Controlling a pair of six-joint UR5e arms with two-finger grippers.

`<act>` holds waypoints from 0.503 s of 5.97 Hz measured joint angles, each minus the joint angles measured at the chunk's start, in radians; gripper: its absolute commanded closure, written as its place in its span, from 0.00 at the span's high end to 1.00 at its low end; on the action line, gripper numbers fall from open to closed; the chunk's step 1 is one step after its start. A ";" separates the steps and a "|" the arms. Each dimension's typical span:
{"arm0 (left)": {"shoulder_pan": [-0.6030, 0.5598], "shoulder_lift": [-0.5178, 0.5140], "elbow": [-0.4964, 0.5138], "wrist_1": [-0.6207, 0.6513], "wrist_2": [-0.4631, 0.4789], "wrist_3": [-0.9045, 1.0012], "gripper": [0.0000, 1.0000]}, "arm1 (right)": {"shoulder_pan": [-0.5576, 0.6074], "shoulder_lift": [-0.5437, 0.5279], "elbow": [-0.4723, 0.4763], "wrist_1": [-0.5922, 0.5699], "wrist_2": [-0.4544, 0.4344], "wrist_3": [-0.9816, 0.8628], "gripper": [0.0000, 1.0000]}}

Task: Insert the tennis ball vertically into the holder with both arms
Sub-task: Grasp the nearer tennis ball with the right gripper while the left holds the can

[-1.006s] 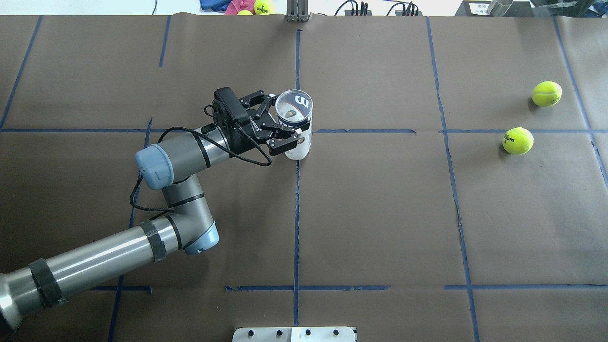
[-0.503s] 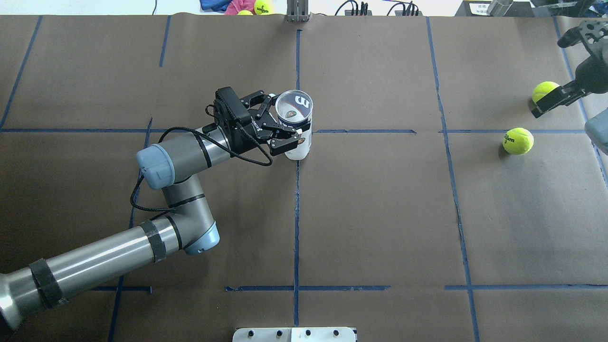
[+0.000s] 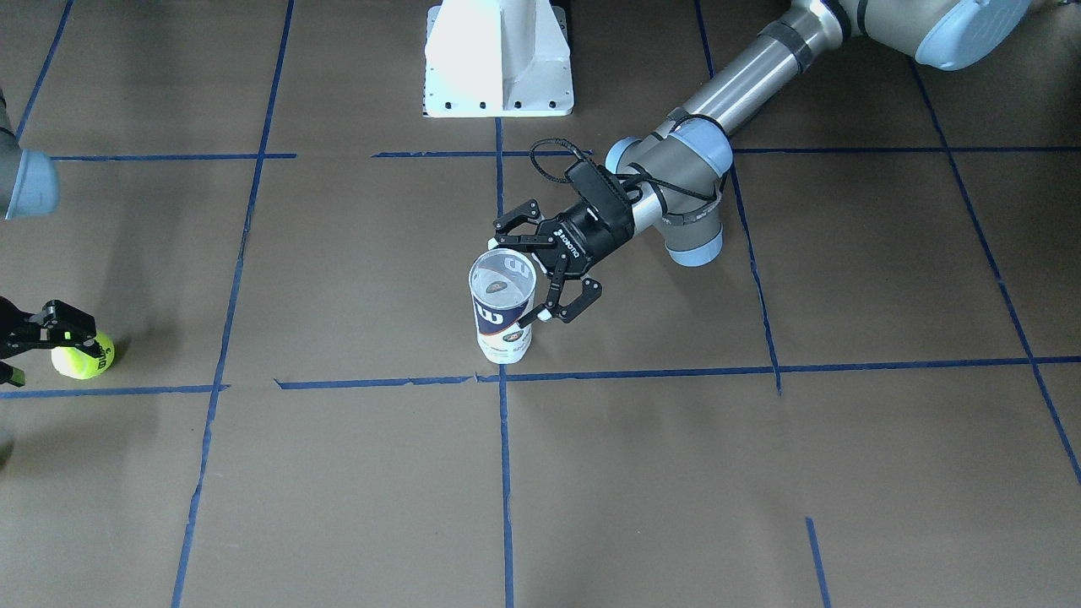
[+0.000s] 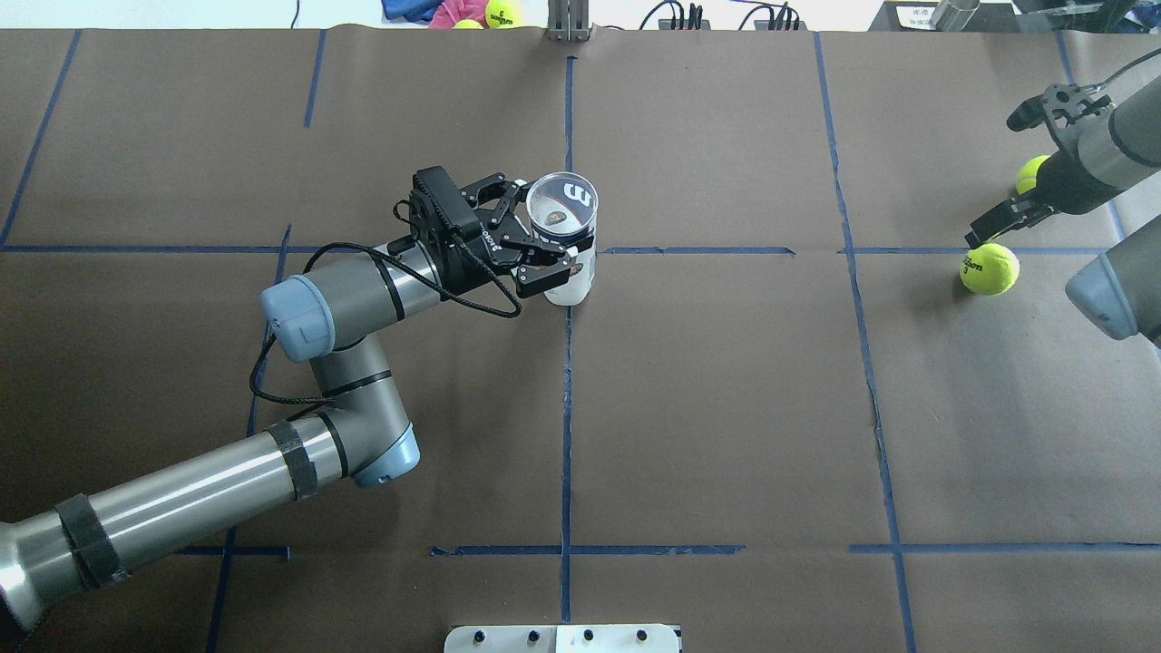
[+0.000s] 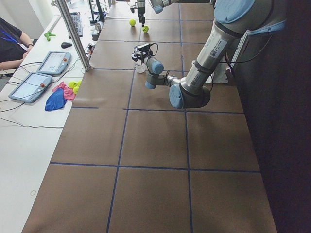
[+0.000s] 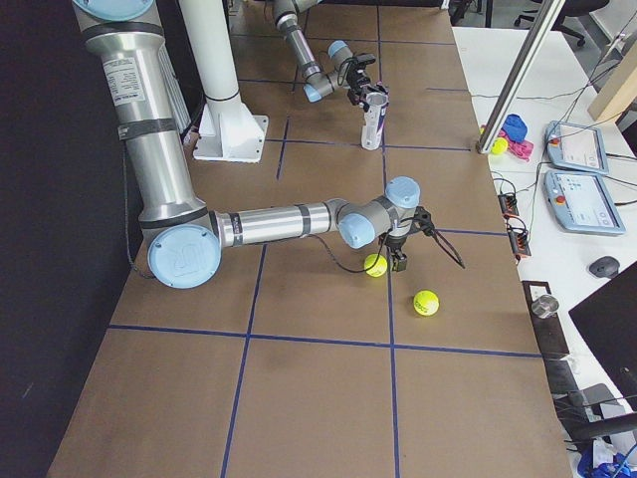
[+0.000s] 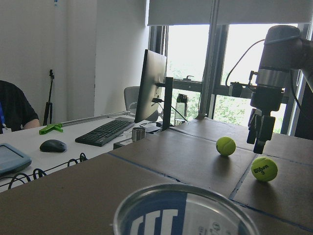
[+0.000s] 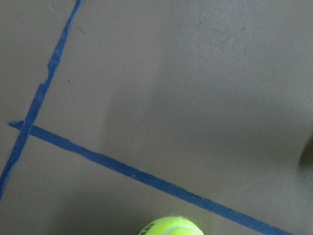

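The holder (image 4: 564, 238), a clear can with a navy and white label, stands upright at the table's middle, open mouth up and empty; it also shows in the front view (image 3: 502, 308). My left gripper (image 4: 542, 243) is shut on its side from the left. Two tennis balls lie at the far right: one with black lettering (image 4: 989, 269) and one farther back (image 4: 1030, 172), partly hidden by my right arm. My right gripper (image 4: 989, 227) is open and empty, pointing down just above and beside the lettered ball (image 3: 82, 355). In the left wrist view it hangs (image 7: 259, 139) between both balls.
The white pedestal base (image 3: 498, 59) stands at the robot's side of the table. Beyond the far edge lie more balls (image 4: 503, 13) and cloths. Blue tape lines cross the brown table cover (image 4: 726, 408). An operator's desk with tablets (image 5: 48, 63) runs along the far side.
My right arm has come in from the right edge and moved left and down toward the lettered ball. The left gripper and the holder have not moved.
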 measured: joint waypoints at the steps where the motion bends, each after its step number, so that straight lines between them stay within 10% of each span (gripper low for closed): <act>1: 0.000 0.000 0.000 0.001 0.000 0.000 0.95 | -0.019 -0.006 -0.003 0.003 -0.003 0.002 1.00; 3: 0.000 0.000 0.000 0.001 0.000 0.000 0.95 | -0.053 -0.018 -0.019 0.004 -0.029 -0.006 0.95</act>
